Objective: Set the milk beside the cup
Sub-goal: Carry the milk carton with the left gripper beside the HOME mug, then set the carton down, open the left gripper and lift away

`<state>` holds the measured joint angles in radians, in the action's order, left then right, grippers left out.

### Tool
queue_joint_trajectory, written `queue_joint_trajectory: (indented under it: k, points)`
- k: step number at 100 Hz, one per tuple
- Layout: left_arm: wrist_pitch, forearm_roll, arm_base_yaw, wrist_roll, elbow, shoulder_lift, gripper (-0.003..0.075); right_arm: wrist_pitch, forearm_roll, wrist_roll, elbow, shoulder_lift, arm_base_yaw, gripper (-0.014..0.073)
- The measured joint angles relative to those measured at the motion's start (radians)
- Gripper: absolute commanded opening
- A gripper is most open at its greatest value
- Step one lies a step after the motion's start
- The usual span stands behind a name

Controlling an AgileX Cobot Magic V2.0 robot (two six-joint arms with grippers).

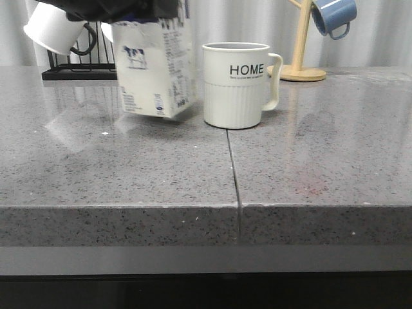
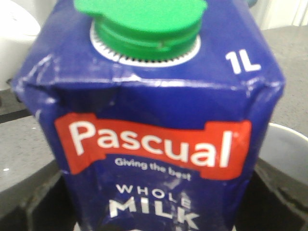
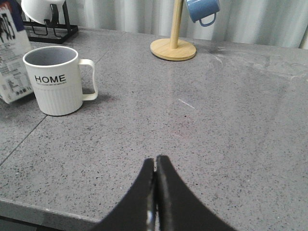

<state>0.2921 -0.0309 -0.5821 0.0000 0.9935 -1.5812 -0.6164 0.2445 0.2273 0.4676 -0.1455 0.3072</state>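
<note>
Most of the carrying looks done: the milk (image 1: 156, 67) hangs in my left gripper (image 1: 109, 9) just beside the cup (image 1: 237, 84), on the side away from its handle, tilted so that its lower corner dips toward the countertop (image 1: 309, 174). From the front its base seems a little clear of the stone, with a pale reflection under it, though I cannot tell for certain whether that low corner is already touching. My left wrist camera is filled by the carton's dark blue top, the green cap (image 2: 144, 21), the red brand banner and the "1L" mark, with the dark inner faces of my left jaws pressed against both sides of it lower down, so I judge them clamped on the carton. The cup's rim peeks in at the edge of that view, close by.

What is left, as I judge it: bring the carton upright, lower it until the base sits flat, then let go and lift away without nudging the mug.

My right gripper (image 3: 155, 166) hangs over bare counter well apart from both, its jaws pressed together on nothing. Farther back stand a black wire rack (image 1: 77, 67) with a white mug (image 1: 55, 29), and a wooden mug stand (image 1: 299, 45) carrying a blue mug (image 1: 333, 16)
</note>
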Motion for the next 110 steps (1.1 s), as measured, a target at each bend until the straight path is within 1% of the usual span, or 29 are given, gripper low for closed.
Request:
queue_joint_trajectory:
  k: [29, 34, 41, 51, 56, 83, 101, 110]
  points:
    - [0.055, -0.016, -0.009, 0.000, 0.016, -0.055, 0.0403, 0.000, 0.000, 0.000, 0.000, 0.000, 0.000, -0.0059]
    - [0.056, -0.016, -0.009, 0.000, 0.016, -0.057, 0.0417, 0.000, 0.000, 0.000, 0.000, 0.000, 0.000, -0.0059]
    - [0.056, -0.016, -0.009, 0.000, 0.016, -0.057, 0.0489, 0.000, 0.000, 0.000, 0.000, 0.000, 0.000, -0.0059]
    - [0.059, -0.016, -0.009, 0.000, 0.016, -0.059, 0.0657, 0.000, 0.000, 0.000, 0.000, 0.000, 0.000, -0.0059]
    - [0.059, -0.016, -0.009, 0.000, 0.016, -0.059, 0.0699, 0.000, 0.000, 0.000, 0.000, 0.000, 0.000, -0.0059]
    - [0.041, -0.019, -0.009, 0.000, 0.016, -0.049, 0.0651, 0.000, 0.000, 0.000, 0.000, 0.000, 0.000, -0.0059]
    - [-0.082, -0.015, -0.009, 0.000, 0.016, 0.022, 0.0633, 0.000, 0.000, 0.000, 0.000, 0.000, 0.000, -0.0059]
    - [-0.134, 0.003, -0.009, 0.000, 0.011, 0.065, 0.0596, 0.000, 0.000, 0.000, 0.000, 0.000, 0.000, -0.0059]
